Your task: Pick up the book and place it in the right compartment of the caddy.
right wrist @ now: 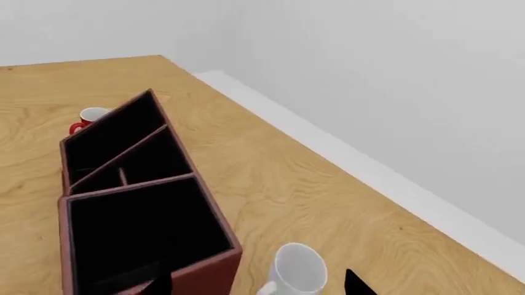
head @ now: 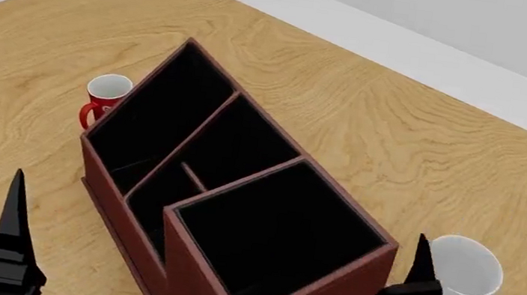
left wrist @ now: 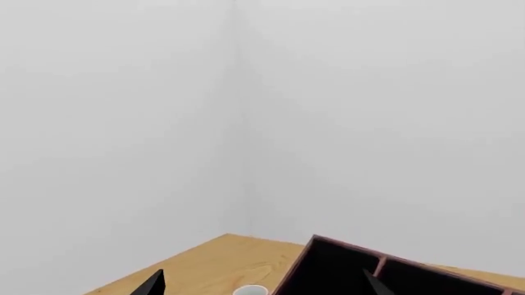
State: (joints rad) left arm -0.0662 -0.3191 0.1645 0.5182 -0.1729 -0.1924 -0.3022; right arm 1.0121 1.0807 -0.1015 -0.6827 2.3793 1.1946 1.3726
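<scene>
The caddy (head: 225,211) stands diagonally on the wooden table (head: 367,122); its right compartment (head: 279,232) — the tall squarish section nearest the robot — shows only black lining, as do the other sections. The book appears in no view. A red mug (head: 104,98) sits just beside the caddy's far-left wall, a white mug (head: 463,281) near its right side. Left gripper (head: 11,237) and right gripper (head: 417,287) are cut off — yet both are seen to be open. Open tabletop lies far right.
</scene>
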